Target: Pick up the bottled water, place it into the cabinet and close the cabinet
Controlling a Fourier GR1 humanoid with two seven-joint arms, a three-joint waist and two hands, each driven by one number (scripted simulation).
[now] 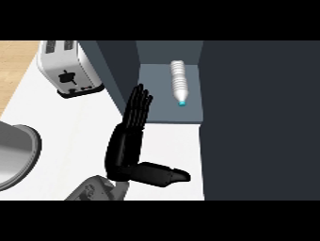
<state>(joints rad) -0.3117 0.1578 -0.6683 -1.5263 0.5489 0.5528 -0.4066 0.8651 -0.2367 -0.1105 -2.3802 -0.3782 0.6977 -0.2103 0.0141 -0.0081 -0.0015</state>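
The bottled water [180, 81] lies on its side on the cabinet's grey shelf [156, 106], its blue cap pointing toward me. The cabinet's dark side wall [117, 70] stands at the shelf's left side. My left hand [124, 146] reaches up from the lower edge with straight fingers [139, 101]; their tips are over the shelf's left part, by that wall, the thumb sticking out to the right. The hand holds nothing. A large dark panel [270, 122] of the cabinet fills the right side of the view. My right hand does not show.
A white and silver toaster [69, 70] stands on the white counter [72, 122] left of the cabinet. A large grey round vessel [3, 155] sits at the left edge. Wooden flooring [6, 59] lies beyond the counter's far left.
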